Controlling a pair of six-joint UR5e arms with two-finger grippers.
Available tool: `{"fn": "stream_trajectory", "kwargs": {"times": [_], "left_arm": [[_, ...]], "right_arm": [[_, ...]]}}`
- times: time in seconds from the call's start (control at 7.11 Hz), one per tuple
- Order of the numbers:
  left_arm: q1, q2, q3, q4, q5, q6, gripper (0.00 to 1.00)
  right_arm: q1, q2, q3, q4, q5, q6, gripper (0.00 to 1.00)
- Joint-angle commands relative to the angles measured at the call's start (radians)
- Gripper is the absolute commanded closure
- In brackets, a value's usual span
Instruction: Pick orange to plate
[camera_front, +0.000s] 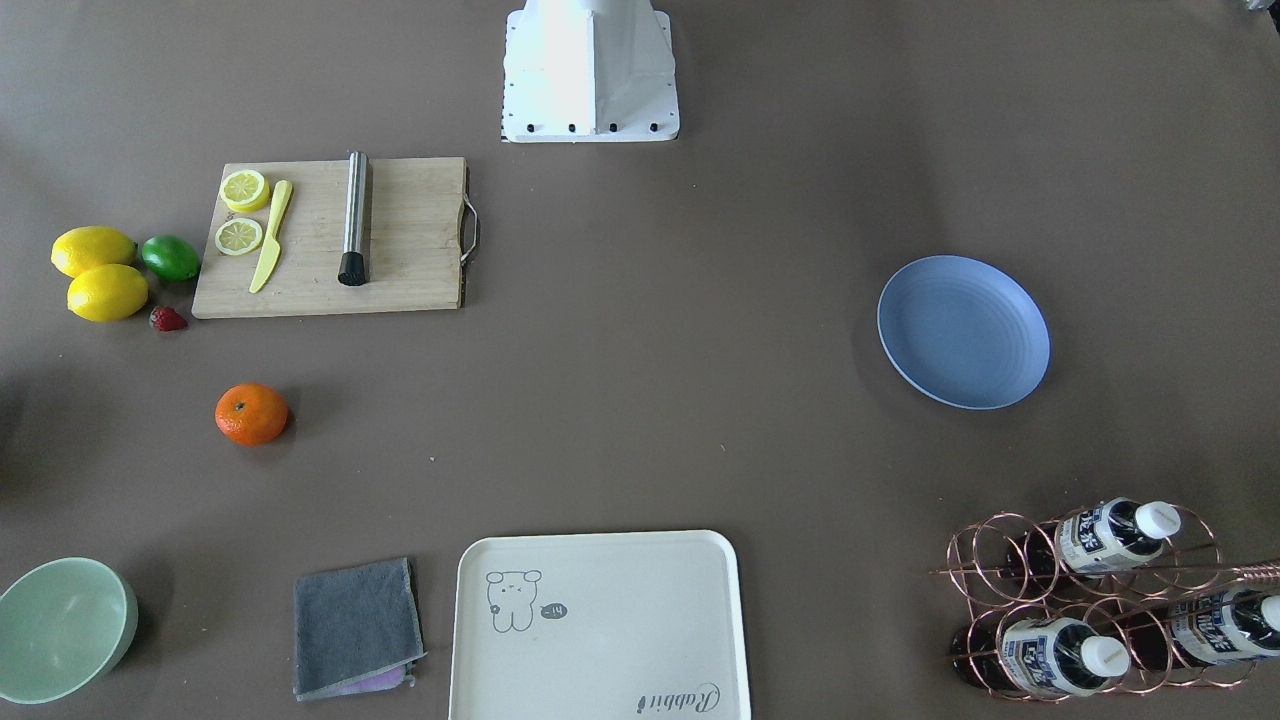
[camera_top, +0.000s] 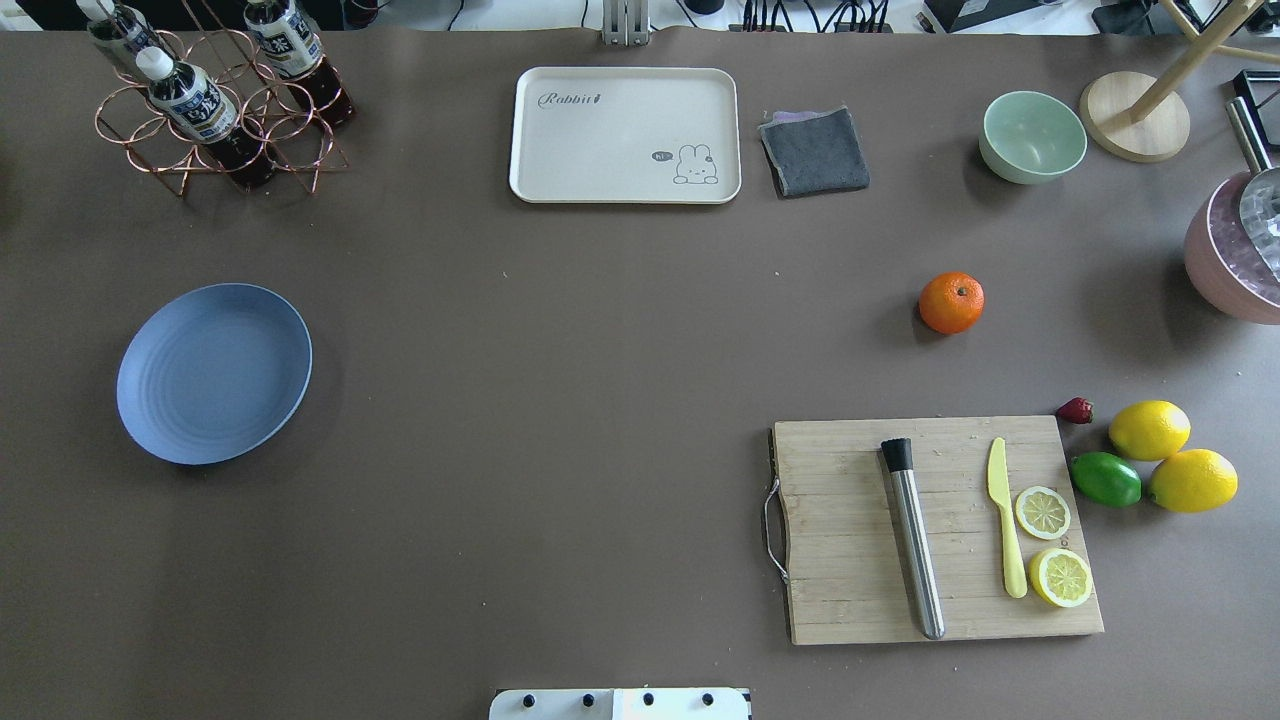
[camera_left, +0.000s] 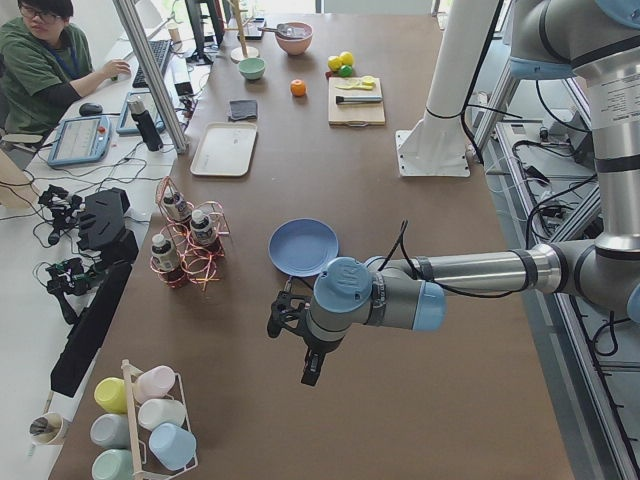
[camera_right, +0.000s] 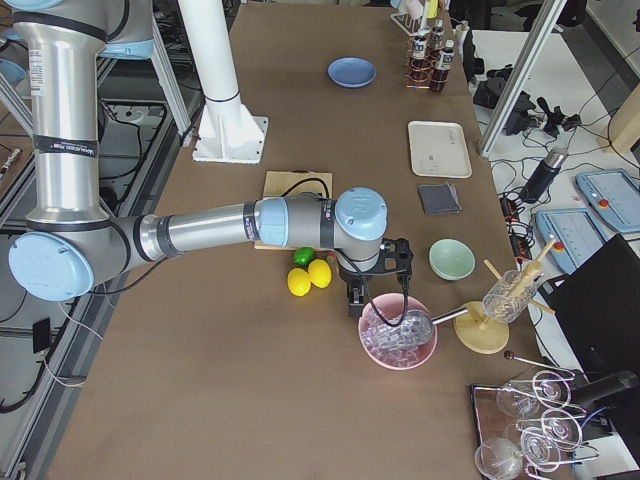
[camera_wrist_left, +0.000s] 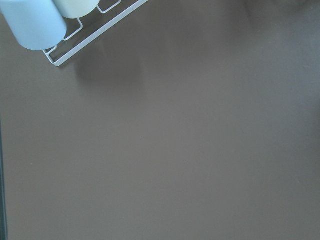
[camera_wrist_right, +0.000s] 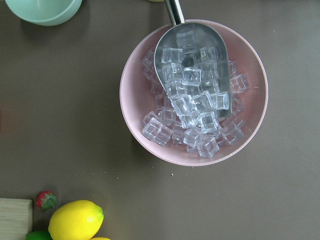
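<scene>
Orange: small round bright-orange fruit (camera_top: 951, 302) resting on the brown table (camera_top: 600, 350), on the robot's right half. It lies between the wooden cutting board (camera_top: 940, 530) and the folded grey cloth (camera_top: 814, 150), touching neither.
Plate: round flat pale blue plate (camera_top: 214, 373) on the robot's left half, well apart from the orange.
Left gripper: black two-finger gripper (camera_left: 296, 330), held above the table past the plate, toward the table's left end. Fingers are fully open; only the side view shows it.
Right gripper: black two-finger gripper (camera_right: 370, 280), held above the pink bowl of ice cubes (camera_wrist_right: 122, 95), in which a metal scoop (camera_wrist_right: 192, 60) rests. Fingers are fully open.
Left wrist view: bare table and the corner of a white wire rack of pastel cups (camera_wrist_left: 32, 22).
Nearby fruit: two yellow lemons (camera_top: 1150, 430), a green lime (camera_top: 1105, 479) and a strawberry (camera_top: 1076, 410) just beside the board.
</scene>
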Motion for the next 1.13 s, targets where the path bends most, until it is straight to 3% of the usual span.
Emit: {"fn": "stream_trajectory", "kwargs": {"times": [0.0,0.28,0.56,0.7,0.99], "left_arm": [[0.027,-0.005,0.004,-0.016,-0.009,-0.007,0.02],[0.09,-0.019,0.005,-0.058,-0.096,-0.127,0.02],[0.247,-0.051,0.054,-0.298,-0.092,-0.488,0.02],[0.338,-0.068,0.068,-0.413,-0.083,-0.68,0.02],[0.441,-0.089,0.09,-0.545,-0.037,-0.857,0.02]], "right_arm": [[0.0,0.0,0.005,0.0,0.002,0.002,0.0],[-0.002,0.013,0.005,0.0,0.008,0.004,0.0],[-0.017,0.038,0.002,0.0,0.012,0.015,0.0],[-0.04,0.061,0.005,0.003,0.012,0.104,0.0],[-0.127,0.091,0.001,0.07,0.012,0.209,0.0]]}}
